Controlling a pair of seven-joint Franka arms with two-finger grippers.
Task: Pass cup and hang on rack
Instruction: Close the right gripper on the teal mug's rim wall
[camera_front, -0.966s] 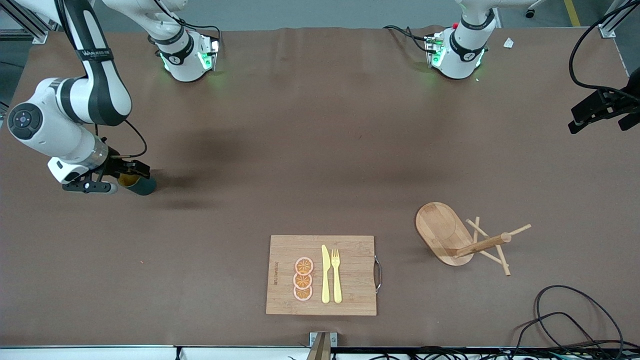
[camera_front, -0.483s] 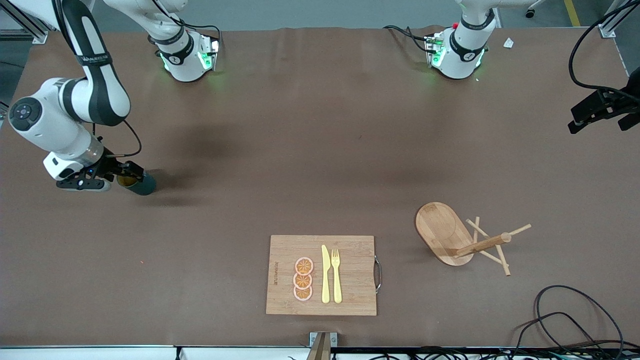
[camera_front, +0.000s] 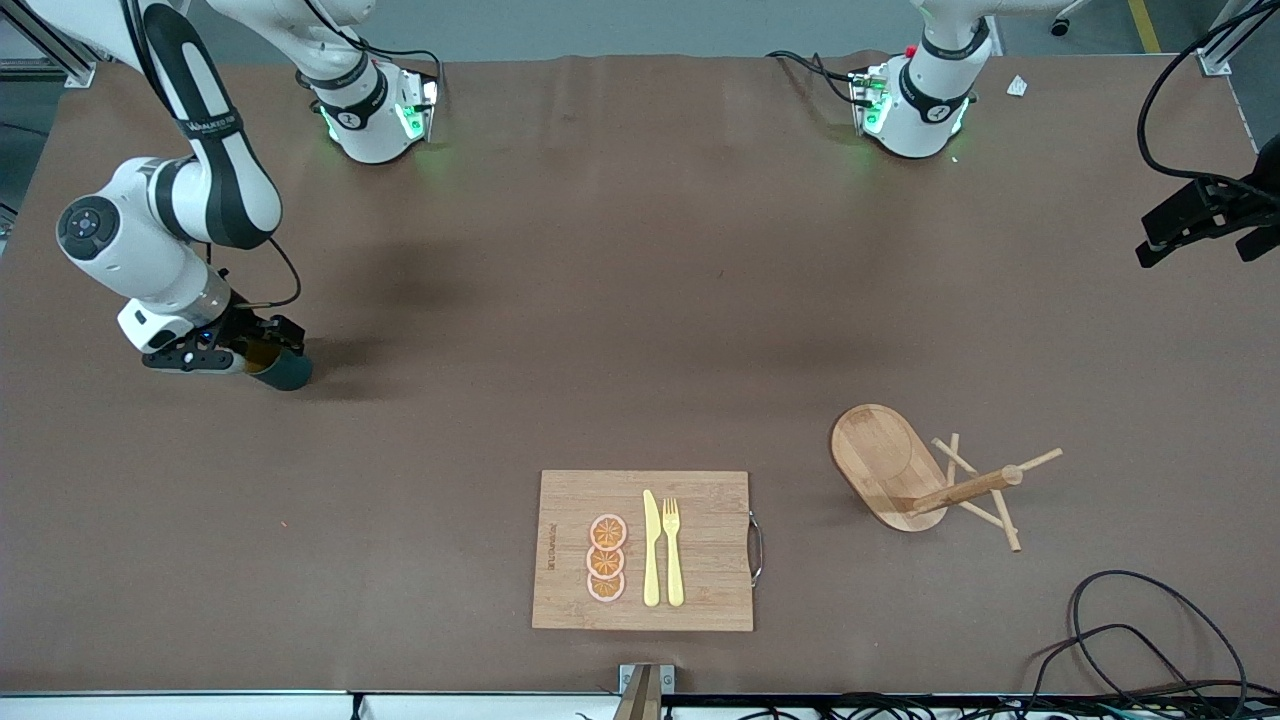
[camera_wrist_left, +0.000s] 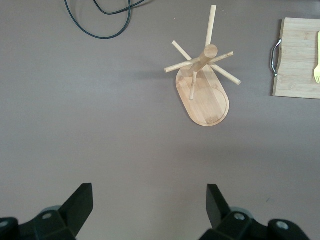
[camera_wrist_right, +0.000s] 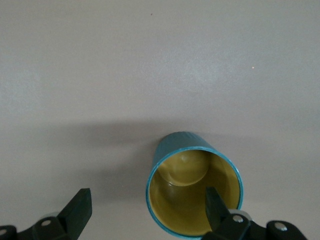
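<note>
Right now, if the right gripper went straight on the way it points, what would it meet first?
Probably the cup: the open right gripper points at its mouth, one finger already at the rim. Depth is unclear.

A bamboo cutting board (camera_front: 642, 550) lies on the brown table (camera_front: 640, 300), near the edge closest to the front camera. A metal handle (camera_front: 757, 548) sits on its short side at 3 o'clock. On the board, three orange slices (camera_front: 606, 558) form a column running 12 to 6 o'clock. A yellow knife (camera_front: 651, 548) lies at their 3 o'clock, with a yellow fork (camera_front: 673, 552) just beside it. A black cable (camera_front: 1140, 640) loops on the table at 4 o'clock from the board.
</note>
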